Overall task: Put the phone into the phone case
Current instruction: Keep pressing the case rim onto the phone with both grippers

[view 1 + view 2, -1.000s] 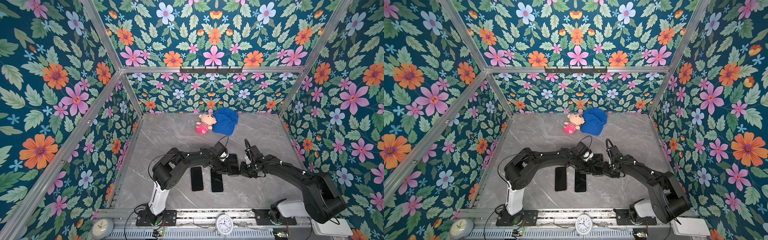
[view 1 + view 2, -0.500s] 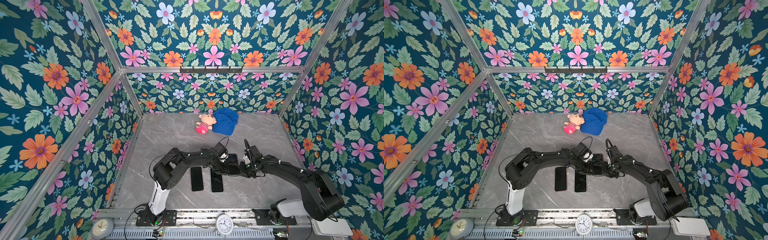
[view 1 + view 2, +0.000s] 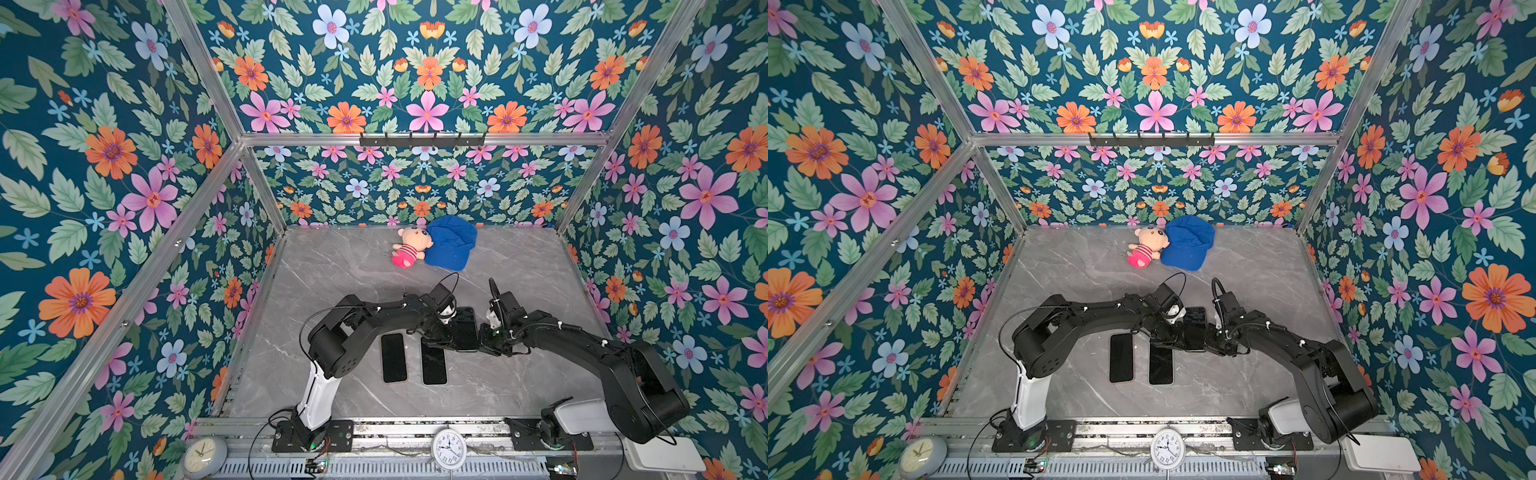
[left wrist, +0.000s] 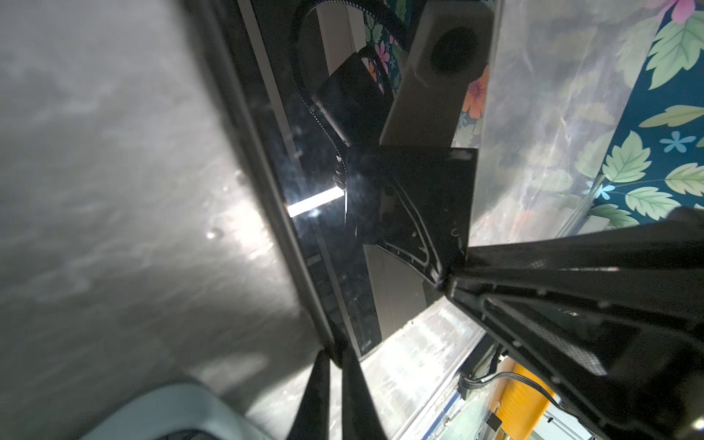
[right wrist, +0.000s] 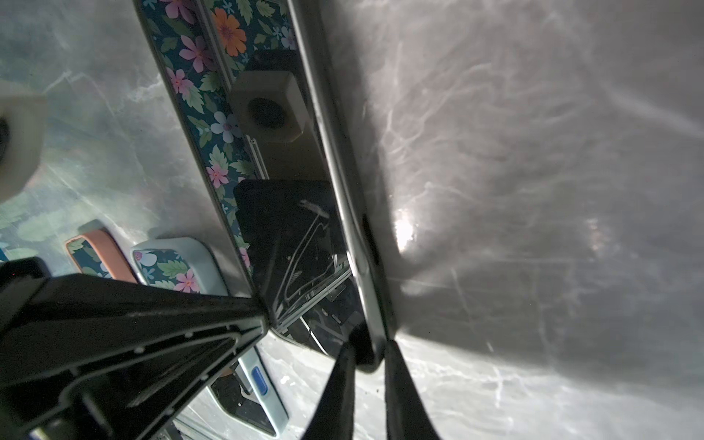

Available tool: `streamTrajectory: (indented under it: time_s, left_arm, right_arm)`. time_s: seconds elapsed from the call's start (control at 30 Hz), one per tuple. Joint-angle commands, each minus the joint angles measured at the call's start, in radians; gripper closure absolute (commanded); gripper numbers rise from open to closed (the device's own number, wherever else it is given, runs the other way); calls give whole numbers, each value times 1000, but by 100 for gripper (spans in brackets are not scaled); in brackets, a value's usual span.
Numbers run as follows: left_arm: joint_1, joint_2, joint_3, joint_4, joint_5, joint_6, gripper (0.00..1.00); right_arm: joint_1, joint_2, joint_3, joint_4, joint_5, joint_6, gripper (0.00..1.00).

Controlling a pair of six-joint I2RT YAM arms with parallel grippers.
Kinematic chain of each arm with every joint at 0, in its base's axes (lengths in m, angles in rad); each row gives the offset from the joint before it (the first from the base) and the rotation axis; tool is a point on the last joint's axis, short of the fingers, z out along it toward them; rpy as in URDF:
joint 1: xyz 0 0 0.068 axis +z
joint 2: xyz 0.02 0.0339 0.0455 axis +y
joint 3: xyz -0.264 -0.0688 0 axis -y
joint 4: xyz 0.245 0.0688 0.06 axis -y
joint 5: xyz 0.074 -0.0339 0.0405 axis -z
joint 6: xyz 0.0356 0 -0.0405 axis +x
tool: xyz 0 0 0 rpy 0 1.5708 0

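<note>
Far end of phone (image 5: 289,236) beyond right wrist view's edge; top of one black slab (image 3: 434,368) under left arm (image 3: 386,309)

We see open bench (image 3: 332,282) left and right; two flat phones (image 3: 393,357) block the front, doll (image 3: 409,249) and cap (image 3: 451,247) the back.

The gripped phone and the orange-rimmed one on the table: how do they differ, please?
The phone is pinched by the left gripper and right gripper; the orange-rimmed one lies flat, untouched. The phone's edge is dark grey; the other's is orange. Both have glossy dark faces.
</note>
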Motion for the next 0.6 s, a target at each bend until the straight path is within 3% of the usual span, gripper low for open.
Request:
streamTrajectory:
  time_s: [0.0,0.27,0.57]
  left_arm:
    - [-2,-12,1,-63,-68,16,85]
    - [9,-41,-27,51,-27,-44,63]
    - [21,-14,-49,135,33,-81,60]
  right_arm:
    - [2,-19,7,-45,35,-11,84]
    - [1,-12,18,-57,66,-20,84]
    - [2,10,29,-38,44,-20,84]
